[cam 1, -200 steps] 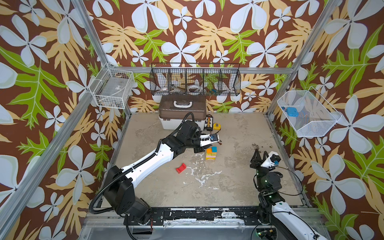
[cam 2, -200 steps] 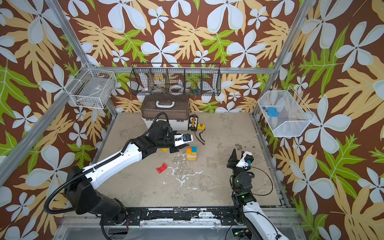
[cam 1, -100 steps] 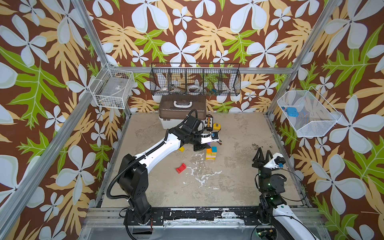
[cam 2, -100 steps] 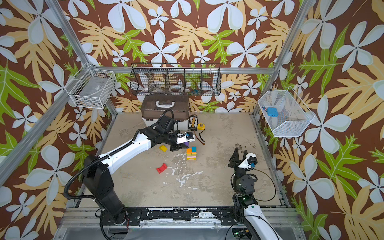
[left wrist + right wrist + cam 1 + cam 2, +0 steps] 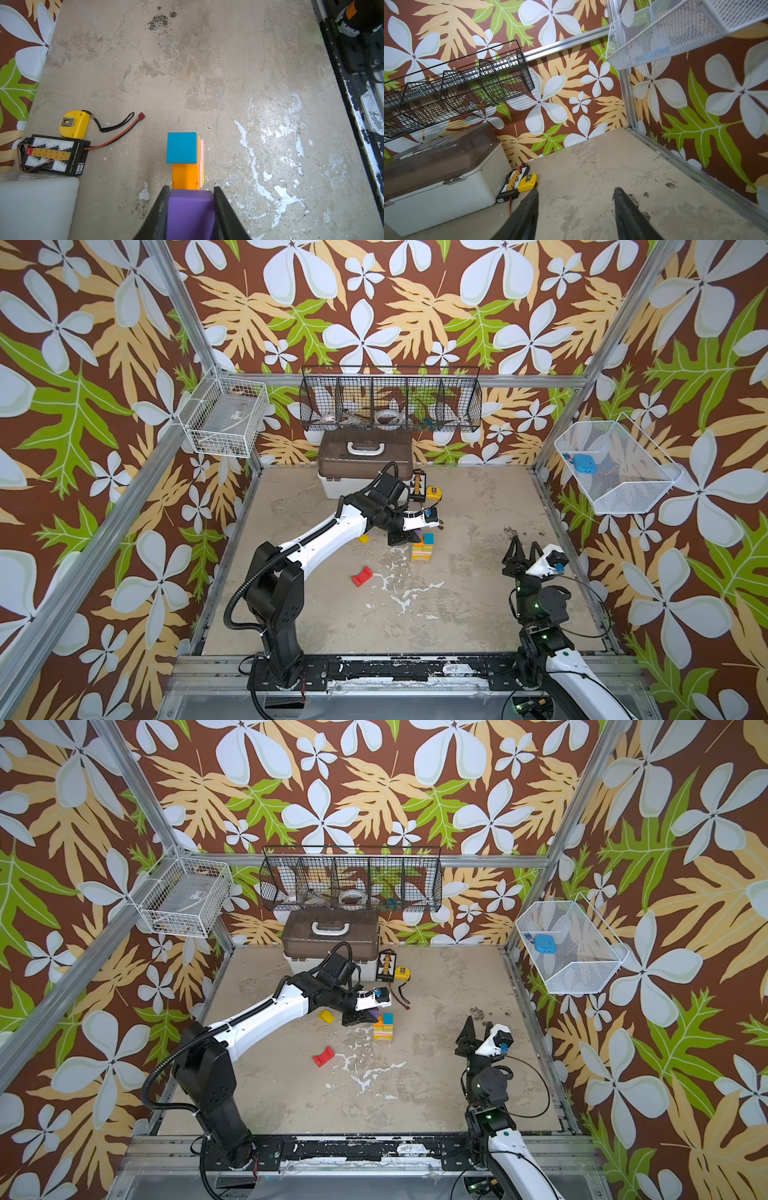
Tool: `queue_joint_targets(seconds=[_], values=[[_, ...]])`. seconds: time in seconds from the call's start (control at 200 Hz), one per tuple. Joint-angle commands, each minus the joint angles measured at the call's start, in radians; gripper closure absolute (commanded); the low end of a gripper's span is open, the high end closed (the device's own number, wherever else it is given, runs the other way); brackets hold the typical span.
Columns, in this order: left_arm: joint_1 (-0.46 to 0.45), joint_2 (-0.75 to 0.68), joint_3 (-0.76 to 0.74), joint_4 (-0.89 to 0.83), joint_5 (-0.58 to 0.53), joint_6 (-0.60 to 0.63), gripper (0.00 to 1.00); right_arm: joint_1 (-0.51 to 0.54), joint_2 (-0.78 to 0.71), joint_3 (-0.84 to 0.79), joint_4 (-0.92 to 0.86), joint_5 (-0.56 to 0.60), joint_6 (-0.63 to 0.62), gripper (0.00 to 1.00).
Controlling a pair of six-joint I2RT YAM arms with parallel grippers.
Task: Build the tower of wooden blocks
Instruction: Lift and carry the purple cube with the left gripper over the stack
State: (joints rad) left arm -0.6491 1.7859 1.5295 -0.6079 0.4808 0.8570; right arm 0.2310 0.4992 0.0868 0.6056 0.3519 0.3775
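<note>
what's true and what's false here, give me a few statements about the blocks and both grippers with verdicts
1. The left gripper is shut on a purple wood block. True.
2. The right gripper grips the red arch-shaped wood block. False: its jaws stand open and empty; that block lies on the table.
3. A teal wood cube tops the short multicoloured block tower. True.
4. The yellow tape measure rests on the tower. False: it lies on the table beside a black connector board.
</note>
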Motion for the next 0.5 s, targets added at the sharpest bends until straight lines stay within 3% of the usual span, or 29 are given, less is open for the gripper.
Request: queue_joint_targets(seconds=[0.0, 0.07, 0.17, 0.245, 0.38, 0.495], values=[[0.000, -0.011, -0.022, 0.031, 0.038, -0.020, 1.00, 0.001, -0.005, 0.220, -0.344, -0.222, 0.225, 0.37], [0.000, -0.014, -0.035, 0.051, 0.050, -0.027, 1.00, 0.001, -0.019, 0.314, -0.384, -0.426, 0.289, 0.33], [0.000, -0.013, -0.031, 0.041, 0.050, -0.024, 1.00, 0.001, -0.016, 0.338, -0.351, -0.582, 0.465, 0.18], [0.000, -0.017, -0.038, 0.040, 0.042, -0.021, 1.00, 0.002, 0.004, 0.327, -0.249, -0.723, 0.523, 0.17], [0.000, -0.028, -0.051, 0.051, 0.044, -0.016, 1.00, 0.002, 0.018, 0.380, -0.312, -0.737, 0.524, 0.17], [0.000, -0.022, -0.043, 0.060, 0.054, -0.010, 1.00, 0.004, 0.043, 0.364, -0.257, -0.760, 0.530, 0.12]])
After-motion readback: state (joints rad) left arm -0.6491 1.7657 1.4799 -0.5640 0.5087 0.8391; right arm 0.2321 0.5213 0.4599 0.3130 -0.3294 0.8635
